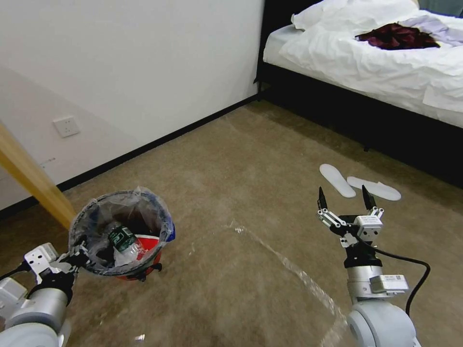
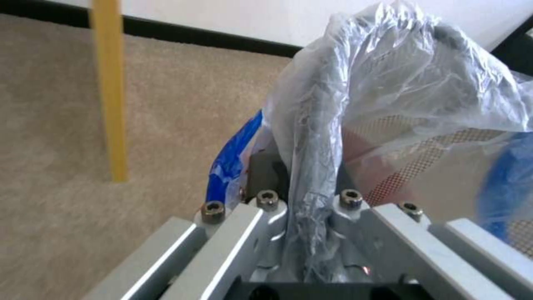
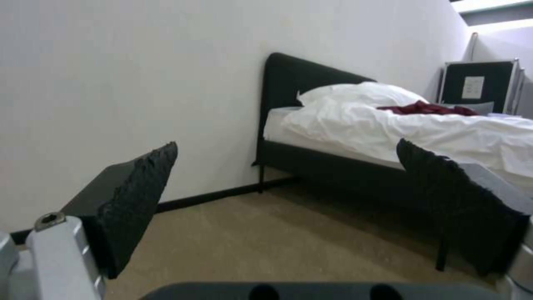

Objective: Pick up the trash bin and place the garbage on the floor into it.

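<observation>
**Bin held on left, right arm free, no litter on the carpet ahead**

Left gripper is clamped on the near rim of the trash bin, pinching the plastic liner with it; the left wrist view shows the rim and bag squeezed between the fingers. The bin sits at near left, mouth up and roughly level, and I judge it lifted off the floor. A green-labelled bottle and a red-and-white carton already lie inside.

Right gripper hovers at near right, well apart from the bin, fingers spread wide and empty, pointing toward the bed.

Key relation: the bin is left of the free gripper, so any drop means a leftward reach across open carpet, nothing between.

Room: a wooden post stands just beside the bin's far-left side, with the wall behind. Two white slippers lie just beyond the right gripper. The bed frame closes off the far right. A tape line runs between the arms.
</observation>
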